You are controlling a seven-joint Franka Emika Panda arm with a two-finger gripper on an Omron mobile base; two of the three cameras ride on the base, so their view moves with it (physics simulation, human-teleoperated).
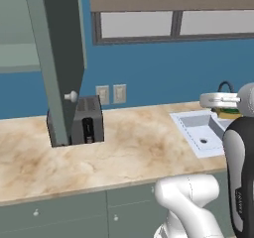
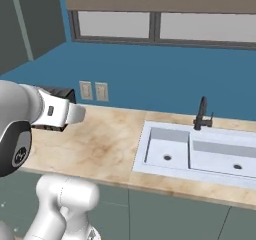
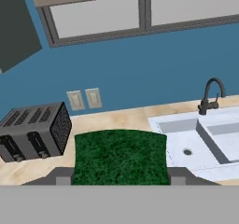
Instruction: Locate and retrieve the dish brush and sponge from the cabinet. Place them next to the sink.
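Note:
The sponge (image 3: pixel 120 155) shows its dark green scrubbing face across the lower middle of the hand view, with my gripper (image 3: pixel 120 175) shut on it and a grey finger (image 3: pixel 60 175) at either side. In the left base view a sliver of yellow and green sponge (image 1: pixel 229 114) peeks from under my hand, above the white sink (image 1: pixel 198 128). The sink (image 3: pixel 196 141) and its dark gooseneck tap (image 3: pixel 210 94) lie ahead to the right. The cabinet door (image 1: pixel 62 58) with its round white knob (image 1: pixel 72 96) stands open at the left. The dish brush is out of view.
A dark four-slot toaster (image 3: pixel 35 130) stands on the marbled counter (image 1: pixel 129 152) left of the sink, partly behind the open door. Two wall outlets (image 3: pixel 85 98) sit on the blue wall under a window (image 3: pixel 140 13). Grey-green drawers (image 1: pixel 59 212) run below the counter.

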